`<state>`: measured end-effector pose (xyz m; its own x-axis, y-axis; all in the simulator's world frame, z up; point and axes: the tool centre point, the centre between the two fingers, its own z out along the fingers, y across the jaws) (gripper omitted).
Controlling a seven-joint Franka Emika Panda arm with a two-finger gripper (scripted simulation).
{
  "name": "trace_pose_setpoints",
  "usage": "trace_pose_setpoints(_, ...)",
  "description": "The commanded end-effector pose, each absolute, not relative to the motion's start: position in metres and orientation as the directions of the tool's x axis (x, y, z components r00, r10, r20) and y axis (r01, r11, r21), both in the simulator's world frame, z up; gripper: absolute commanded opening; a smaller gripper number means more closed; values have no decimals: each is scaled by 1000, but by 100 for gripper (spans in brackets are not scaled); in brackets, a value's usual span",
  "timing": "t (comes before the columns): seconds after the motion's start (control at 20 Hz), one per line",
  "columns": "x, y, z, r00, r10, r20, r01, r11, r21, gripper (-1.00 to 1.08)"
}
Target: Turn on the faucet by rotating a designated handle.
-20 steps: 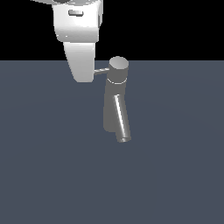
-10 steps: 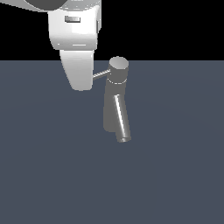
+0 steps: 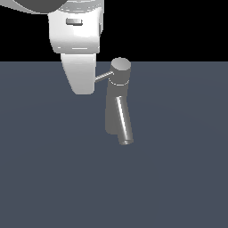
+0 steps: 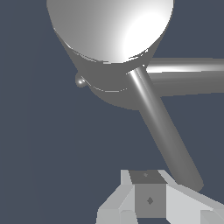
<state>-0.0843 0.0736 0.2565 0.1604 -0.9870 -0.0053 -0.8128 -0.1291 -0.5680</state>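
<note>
Grey faucet (image 3: 116, 111) stood upright on the dark table (image 3: 178, 178), round cap on top, slanted spout (image 3: 123, 122) angled down toward the camera. Thin handle (image 3: 103, 76) stuck out sideways from the cap toward the exterior view's left. White hand (image 3: 81, 84) hung at the handle's outer end, overlapping its tip. In the wrist view the handle (image 4: 164, 131) ran close past one finger (image 4: 146, 197). Could not tell how far open the hand was, or whether it gripped anything.
</note>
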Motion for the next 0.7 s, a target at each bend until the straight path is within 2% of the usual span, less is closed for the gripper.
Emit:
trace_pose_setpoints(0.0, -87, 65, 253, 147, -989, -6, -817, -117, -564, -100)
trace_pose_setpoints(0.65, -97, 53, 245, 144, -990, -7, -818, -115, -563, -100)
